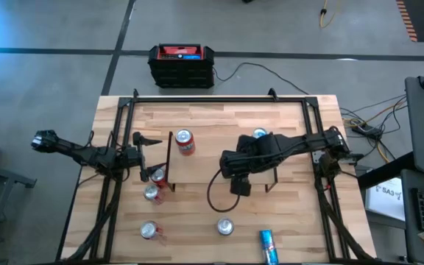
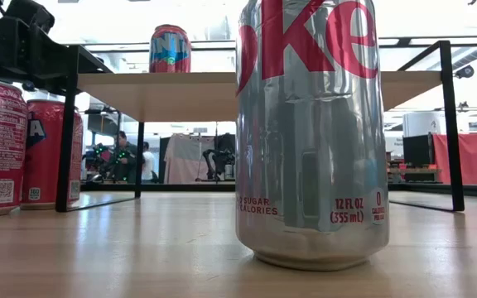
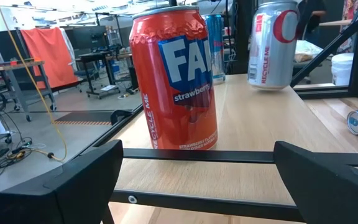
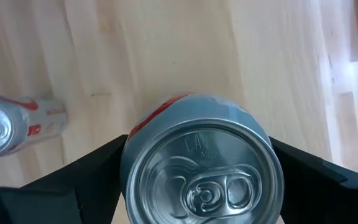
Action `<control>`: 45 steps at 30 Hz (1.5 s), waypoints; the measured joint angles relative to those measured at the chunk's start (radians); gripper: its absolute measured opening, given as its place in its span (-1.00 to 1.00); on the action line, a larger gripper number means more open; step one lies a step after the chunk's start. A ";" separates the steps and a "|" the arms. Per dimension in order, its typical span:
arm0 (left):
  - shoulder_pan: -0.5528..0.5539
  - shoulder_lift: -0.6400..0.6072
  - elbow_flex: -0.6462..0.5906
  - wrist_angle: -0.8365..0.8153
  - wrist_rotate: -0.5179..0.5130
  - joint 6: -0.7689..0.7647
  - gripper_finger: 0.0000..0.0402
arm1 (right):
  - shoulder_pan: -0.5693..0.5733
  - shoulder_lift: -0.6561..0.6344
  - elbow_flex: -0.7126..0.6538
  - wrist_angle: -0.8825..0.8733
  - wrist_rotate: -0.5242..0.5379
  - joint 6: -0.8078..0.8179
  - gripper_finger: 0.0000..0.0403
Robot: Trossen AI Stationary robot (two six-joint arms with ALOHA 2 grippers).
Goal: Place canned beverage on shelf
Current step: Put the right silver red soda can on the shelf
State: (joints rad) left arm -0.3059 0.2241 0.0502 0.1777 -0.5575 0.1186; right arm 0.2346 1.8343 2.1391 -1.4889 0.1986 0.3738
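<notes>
My right gripper (image 1: pixel 240 185) hangs at the near edge of the shelf (image 1: pixel 201 165), pointing steeply down, shut on a silver-topped can with red on its side (image 4: pixel 197 155). In the high view the gripper hides this can. A red can (image 1: pixel 185 140) stands on the shelf's far left part. Another can (image 1: pixel 260 133) stands farther right, half hidden by my right arm. My left gripper (image 1: pixel 146 156) rests open by the shelf's left end. The red strawberry can (image 3: pixel 176 78) stands on the shelf just ahead of its fingers, untouched. My right gripper pinches the can between its two fingers (image 4: pixel 92 171), one on each side of the round wall just below the top rim (image 4: pixel 129 149). The fingers come from above, slanting down along the can, whose top faces the wrist. The can's body hides what is under it.
A silver cola can (image 1: pixel 225 226), a red-and-silver can (image 1: pixel 149 230) and a blue can lying on its side (image 1: pixel 269 246) sit near the table's near edge. Two more cans (image 1: pixel 153 184) stand by the shelf's left legs. A black-and-red box (image 1: pixel 182 65) is beyond the far edge.
</notes>
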 joint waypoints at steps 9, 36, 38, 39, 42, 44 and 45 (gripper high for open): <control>0.000 0.000 0.000 0.000 0.000 0.000 0.99 | -0.013 0.000 0.000 0.014 -0.021 0.008 0.71; 0.000 0.000 0.000 0.000 0.000 0.000 0.99 | 0.025 0.000 -0.091 0.004 0.073 0.565 0.90; 0.000 0.000 0.000 0.000 0.000 0.000 0.99 | 0.047 0.000 -0.094 0.005 0.093 0.610 0.90; 0.000 0.000 0.000 0.000 0.000 0.000 0.99 | 0.061 0.000 -0.094 0.006 0.112 0.628 0.90; 0.000 0.000 0.000 0.000 0.000 0.000 0.99 | 0.104 0.000 -0.094 0.005 0.181 0.682 0.90; 0.000 0.000 0.000 0.000 0.000 0.000 0.99 | 0.134 0.000 -0.094 0.005 0.229 0.723 0.90; 0.000 0.000 0.000 0.000 0.000 0.000 0.99 | 0.146 0.000 -0.094 0.004 0.249 0.747 0.90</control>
State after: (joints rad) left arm -0.3060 0.2239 0.0502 0.1780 -0.5575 0.1187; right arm 0.3808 1.8347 2.0453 -1.4844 0.4480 1.1208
